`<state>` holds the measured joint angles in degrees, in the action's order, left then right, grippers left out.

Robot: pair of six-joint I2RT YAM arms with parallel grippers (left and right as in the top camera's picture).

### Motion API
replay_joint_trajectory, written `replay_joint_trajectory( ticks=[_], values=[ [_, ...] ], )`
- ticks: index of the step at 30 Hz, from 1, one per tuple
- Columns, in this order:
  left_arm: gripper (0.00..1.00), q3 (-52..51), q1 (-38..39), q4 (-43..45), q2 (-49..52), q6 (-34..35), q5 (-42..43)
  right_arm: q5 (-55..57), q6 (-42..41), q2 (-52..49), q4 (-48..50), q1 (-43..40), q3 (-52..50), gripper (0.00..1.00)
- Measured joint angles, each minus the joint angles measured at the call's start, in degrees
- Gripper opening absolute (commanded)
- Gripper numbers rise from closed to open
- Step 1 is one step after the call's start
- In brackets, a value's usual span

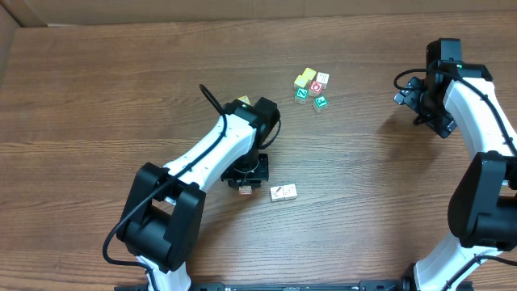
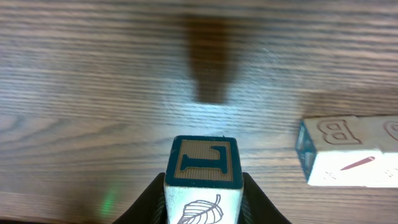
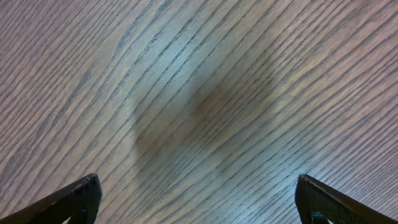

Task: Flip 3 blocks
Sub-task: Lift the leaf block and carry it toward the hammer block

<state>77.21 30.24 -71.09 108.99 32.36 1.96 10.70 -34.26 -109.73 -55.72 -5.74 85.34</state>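
Readable markings first: the first block, held upright in my left tool, shows a top face with a dark teal border around one raised letter, which I cannot read with certainty. Its cream front face carries a thin-line leaf drawing. The tool's two dark fingers press its sides, so the left tool is closed on this block, held above the counter near the centre. To its side on the counter lies the second block, with a raised "B" on top, a teal side and a small red pencil drawing on its pale front. The third block touches it and is cut off by the frame edge, so its marking is unreadable. From overhead these two lie side by side just beside the left tool, with nothing between. Further off is a cluster of letter cubes in yellow, red and green, their letters too small to read. A yellow cube sits against my left arm, partly hidden by it. My right tool hangs at the far right, well apart from all blocks, its jaws spread wide with nothing between them. The counter is brown wood grain, with a dark shadow ahead of the held block and a faint green glint to its side.
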Motion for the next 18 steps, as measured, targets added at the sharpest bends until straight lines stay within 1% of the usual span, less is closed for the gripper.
replay_joint_trajectory(
  ticks=[7, 9, 18],
  values=[
    [0.25, 0.0, 2.69, 1.42, 0.0, 3.76, 0.46, 0.0, 0.02, 0.0, 0.02, 0.0, 0.0, 1.0],
    [0.26, 0.0, 3.08, 1.44, 0.0, 4.42, 0.57, 0.0, 0.0, 0.0, 0.0, 0.0, 0.0, 1.0],
    [0.25, 0.0, 4.28, 1.44, 0.0, 6.71, 0.83, 0.0, 0.0, 0.0, 0.0, 0.0, 0.0, 1.0]
  ],
)
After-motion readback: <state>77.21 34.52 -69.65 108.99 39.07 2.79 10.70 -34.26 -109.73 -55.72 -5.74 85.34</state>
